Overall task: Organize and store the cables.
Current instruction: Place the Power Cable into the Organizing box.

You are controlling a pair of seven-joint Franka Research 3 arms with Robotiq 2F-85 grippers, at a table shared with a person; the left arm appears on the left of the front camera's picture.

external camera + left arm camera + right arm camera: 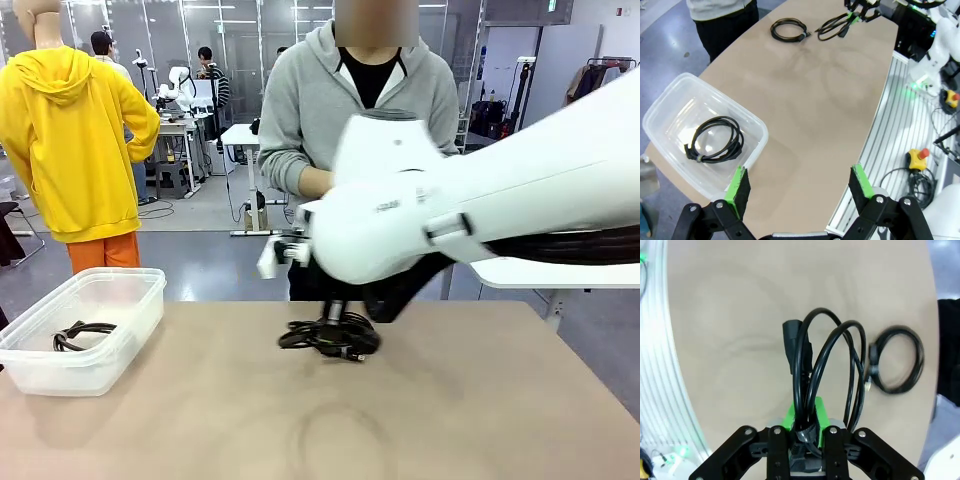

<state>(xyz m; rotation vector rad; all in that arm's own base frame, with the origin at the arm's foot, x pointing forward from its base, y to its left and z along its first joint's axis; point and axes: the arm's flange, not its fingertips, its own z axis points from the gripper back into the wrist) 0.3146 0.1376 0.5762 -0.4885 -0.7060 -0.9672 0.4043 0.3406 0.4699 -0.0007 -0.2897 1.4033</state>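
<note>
Across our tan tabletop (815, 100), our right pincer (805, 416) clamps one cable (792, 346); our left pincer (798, 187) hangs open. Loose loops could snag the neighbouring cable (874, 363) when moved.

The table (450, 400) has a pale tan top, and its edge on the robot's side is curved. At its left end stands a clear plastic bin (60, 375), with one coiled black cable (82, 335) lying inside. Toward the far side, near the middle, a round cable coil (788, 29) lies flat on the bare top. Just beside it, a looser cable (832, 27) is held up with its loops above the top, its bundled end pinched in the jaws of the right gripper (805, 415).
</note>
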